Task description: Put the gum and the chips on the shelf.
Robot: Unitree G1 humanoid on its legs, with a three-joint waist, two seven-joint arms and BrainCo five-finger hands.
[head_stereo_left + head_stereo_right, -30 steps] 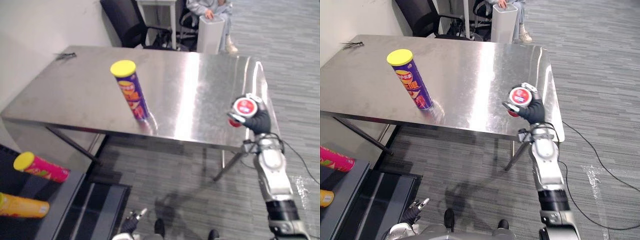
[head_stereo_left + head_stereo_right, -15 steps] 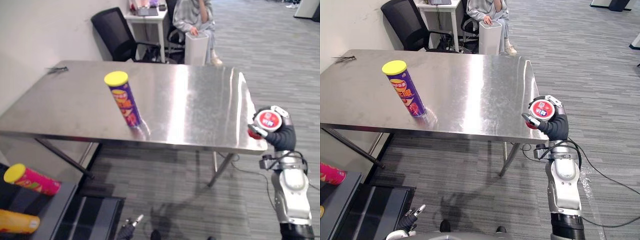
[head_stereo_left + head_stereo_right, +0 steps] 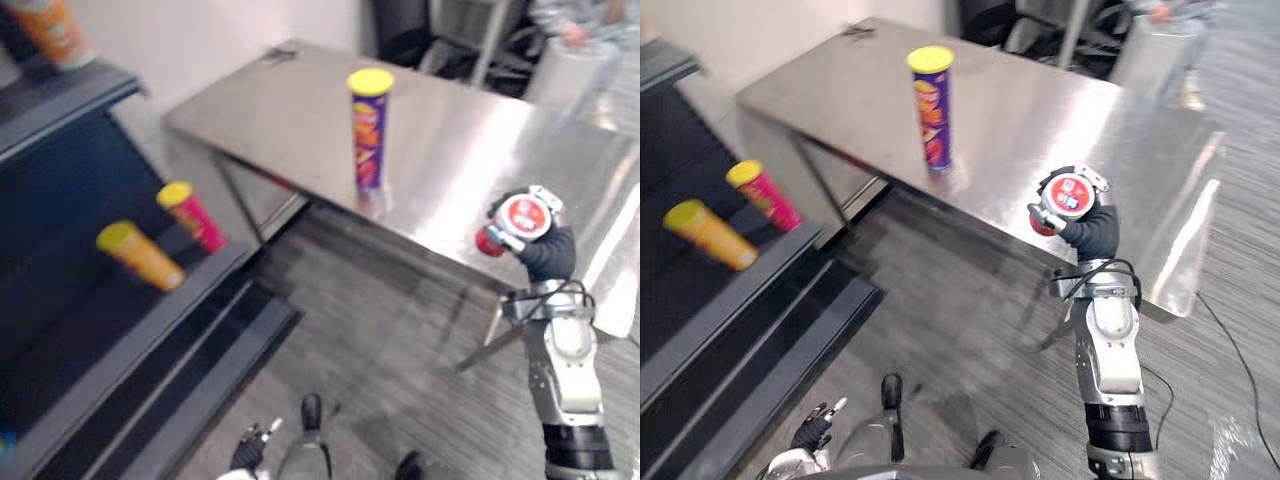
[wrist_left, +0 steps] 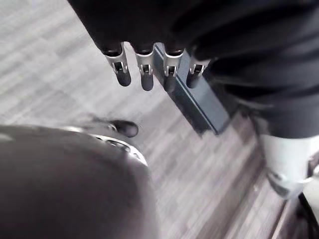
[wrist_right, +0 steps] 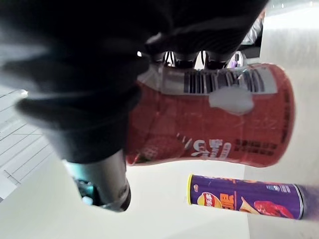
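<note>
My right hand (image 3: 548, 252) is shut on a red gum canister (image 3: 518, 218) with a white lid, held up in front of the table's near edge. In the right wrist view the fingers wrap the gum canister (image 5: 214, 119). A tall purple chips can (image 3: 368, 130) with a yellow lid stands upright on the steel table (image 3: 460, 170), to the left of and beyond that hand. A dark blue shelf (image 3: 130, 330) stands at the left. My left hand (image 3: 810, 432) hangs low near the floor, its fingers (image 4: 144, 74) straight and holding nothing.
A pink can (image 3: 192, 215) and an orange can (image 3: 138, 255) stand on the shelf's lower board; another orange can (image 3: 55, 30) sits on its top board. A person (image 3: 580, 20) sits behind the table by a white bin (image 3: 565, 75). Grey carpet lies between table and shelf.
The whole picture has swung left, bringing the shelf into sight. My right hand still holds the gum canister. The purple can stands where it did on the table.
</note>
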